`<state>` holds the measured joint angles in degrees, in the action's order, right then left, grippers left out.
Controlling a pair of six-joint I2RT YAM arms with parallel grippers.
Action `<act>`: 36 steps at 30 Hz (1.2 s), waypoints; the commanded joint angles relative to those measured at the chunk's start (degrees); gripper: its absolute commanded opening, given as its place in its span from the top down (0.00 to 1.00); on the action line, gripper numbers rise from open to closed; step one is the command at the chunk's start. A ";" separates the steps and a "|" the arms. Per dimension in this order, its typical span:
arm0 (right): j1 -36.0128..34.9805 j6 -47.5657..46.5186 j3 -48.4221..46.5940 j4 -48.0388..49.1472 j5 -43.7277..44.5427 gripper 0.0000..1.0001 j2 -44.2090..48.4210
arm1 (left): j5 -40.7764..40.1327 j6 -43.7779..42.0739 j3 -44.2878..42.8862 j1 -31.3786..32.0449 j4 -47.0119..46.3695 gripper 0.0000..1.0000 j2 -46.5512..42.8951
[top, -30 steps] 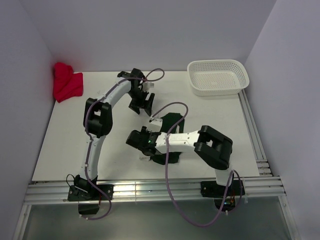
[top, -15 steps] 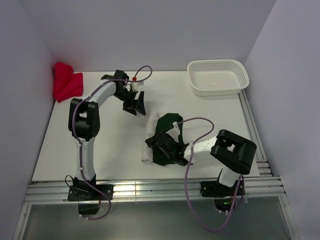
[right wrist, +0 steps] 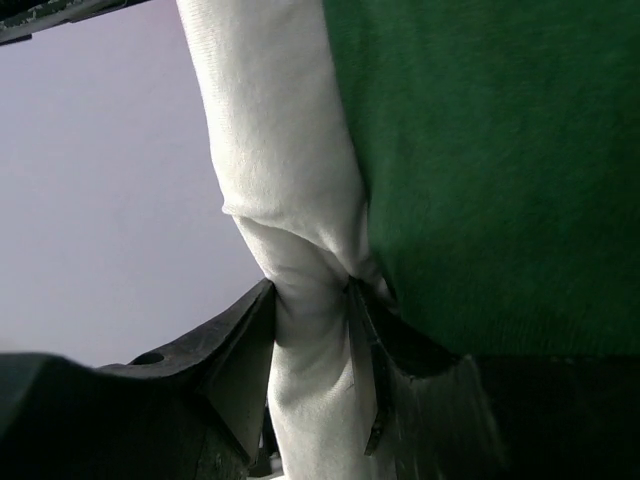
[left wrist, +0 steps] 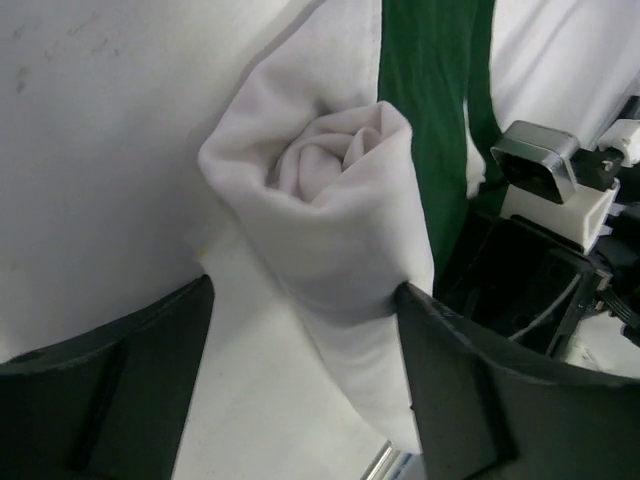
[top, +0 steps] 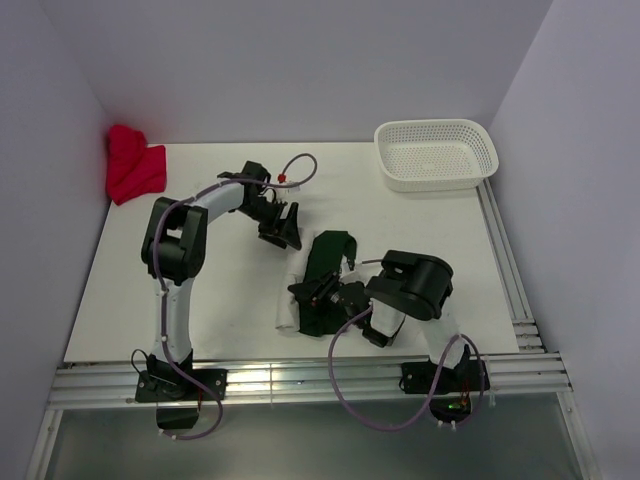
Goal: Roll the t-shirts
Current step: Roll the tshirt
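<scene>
The off-white t-shirt (left wrist: 330,200) lies as a tight roll on the table, its spiral end facing the left wrist view. The dark green t-shirt (top: 330,250) lies spread alongside it on the right. My left gripper (left wrist: 300,330) hangs open over the roll's far end, its right finger against the cloth. My right gripper (right wrist: 312,310) is shut on the near part of the off-white roll (right wrist: 290,180), pinching it to a narrow waist, with the green t-shirt (right wrist: 480,150) just beside it. From above, the roll (top: 290,305) shows left of the right gripper (top: 312,295), and the left gripper (top: 285,232) is beyond it.
A white perforated basket (top: 436,153) stands at the back right. A red cloth (top: 133,165) is bunched in the back left corner. Metal rails (top: 300,380) run along the near edge and the right side of the table.
The right arm has folded back toward its base and its jaws have closed in on the off-white roll. The left gripper has come nearer, down toward the roll's far end.
</scene>
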<state>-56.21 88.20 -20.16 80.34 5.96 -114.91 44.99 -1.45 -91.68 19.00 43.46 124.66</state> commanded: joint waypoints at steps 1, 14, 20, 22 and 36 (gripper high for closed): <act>0.04 2.58 2.23 5.96 -5.69 0.59 -5.75 | -6.31 1.01 0.80 2.52 -4.79 0.23 -1.01; -1.70 -10.23 -8.02 -44.34 0.71 0.60 12.95 | -27.93 7.25 -5.88 5.08 1.80 0.87 0.67; -7.77 -11.83 -12.45 -64.51 7.04 0.62 17.97 | -32.07 6.82 -8.51 5.69 4.26 0.89 1.64; -10.31 -11.04 -11.66 -66.52 7.31 0.64 19.02 | -32.95 6.90 -9.04 6.04 4.52 0.89 1.81; -21.05 -10.60 -21.06 -89.38 13.20 0.63 24.47 | -37.52 6.73 -12.91 7.71 7.60 0.87 3.92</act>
<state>-72.07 79.42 -41.95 6.55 27.18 -92.90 18.11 6.81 -102.21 27.27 59.22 126.02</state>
